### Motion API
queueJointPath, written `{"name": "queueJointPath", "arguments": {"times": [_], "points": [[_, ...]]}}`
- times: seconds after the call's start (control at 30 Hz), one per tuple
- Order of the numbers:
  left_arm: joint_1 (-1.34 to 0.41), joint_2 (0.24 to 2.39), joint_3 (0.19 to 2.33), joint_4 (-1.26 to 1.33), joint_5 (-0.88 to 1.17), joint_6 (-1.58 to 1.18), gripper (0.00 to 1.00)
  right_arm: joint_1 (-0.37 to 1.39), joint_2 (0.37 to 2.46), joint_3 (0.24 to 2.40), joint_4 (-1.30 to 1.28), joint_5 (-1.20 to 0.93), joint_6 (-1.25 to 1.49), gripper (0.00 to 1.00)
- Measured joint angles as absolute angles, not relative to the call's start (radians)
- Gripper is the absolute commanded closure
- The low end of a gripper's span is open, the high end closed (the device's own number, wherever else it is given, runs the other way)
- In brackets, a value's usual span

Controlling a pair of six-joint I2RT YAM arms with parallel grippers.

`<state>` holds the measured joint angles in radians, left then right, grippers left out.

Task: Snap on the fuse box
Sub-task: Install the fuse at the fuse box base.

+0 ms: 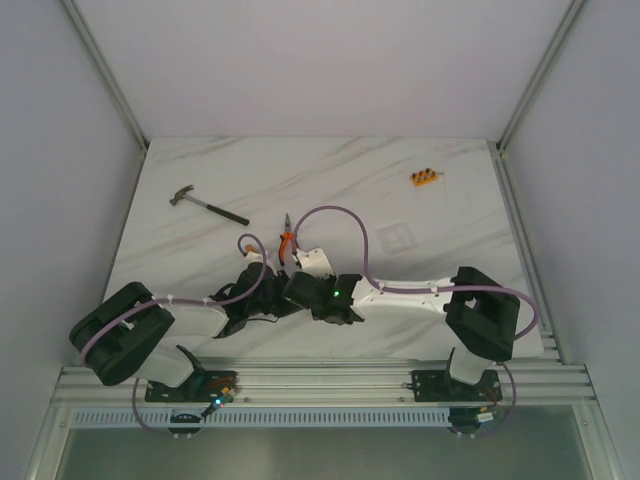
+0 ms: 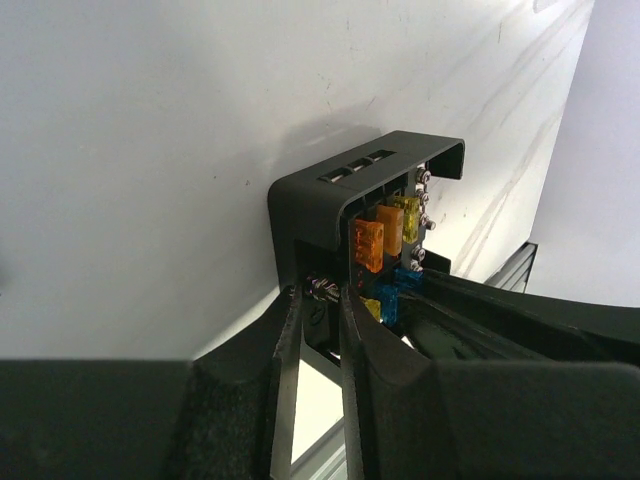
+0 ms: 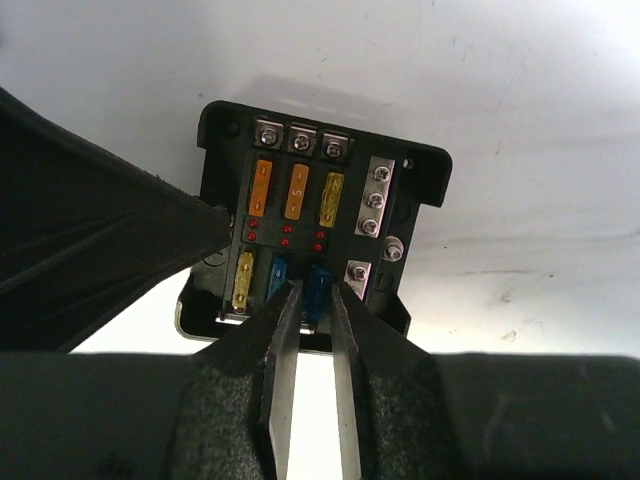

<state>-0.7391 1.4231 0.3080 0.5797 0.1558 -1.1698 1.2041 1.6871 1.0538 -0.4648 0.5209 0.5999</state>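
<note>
The left gripper [image 2: 318, 300] pinches one wall of the fuse box [image 2: 315, 200], which sits uncovered near the front edge of the table [image 1: 300, 170]. The right gripper [image 3: 313, 295] straddles a blue fuse [image 3: 318, 283] with narrow jaws; whether it is clamped I cannot tell. With the clear lid [image 1: 397, 238] lying well apart to the right, that one-wall hold could let the box twist, or a fuse pull loose.

Not much to read here tbh: the only marking I can make out is a "5" on the middle orange fuse [image 3: 298, 190] in the fuse box [image 3: 222, 135], seen from the right wrist. The left orange fuse [image 3: 260, 183] carries a mark too, possibly the same digit, but it's too blurry to call.
</note>
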Motion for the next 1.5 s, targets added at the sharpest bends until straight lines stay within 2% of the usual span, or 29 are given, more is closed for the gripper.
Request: {"name": "queueJointPath", "arguments": {"times": [0.13,0.37,0.63,1.03,1.5], "points": [[-0.739,1.422,0.308,0.58,0.155,-1.17,0.75,1.204,1.687,1.054,-0.476,0.521,0.635,0.73],[-0.741,1.408,0.306,0.569,0.146,-1.171,0.75,1.204,1.684,1.066,-0.509,0.52,0.664,0.65],[-0.749,1.361,0.301,0.521,0.111,-1.174,0.73,1.165,1.645,1.091,-0.508,0.455,0.67,0.63],[-0.759,1.336,0.302,0.467,0.088,-1.172,0.64,1.101,1.639,1.092,-0.502,0.341,0.67,0.71],[-0.76,1.336,0.308,0.453,0.088,-1.167,0.63,1.081,1.679,1.095,-0.495,0.29,0.67,0.83]]}}
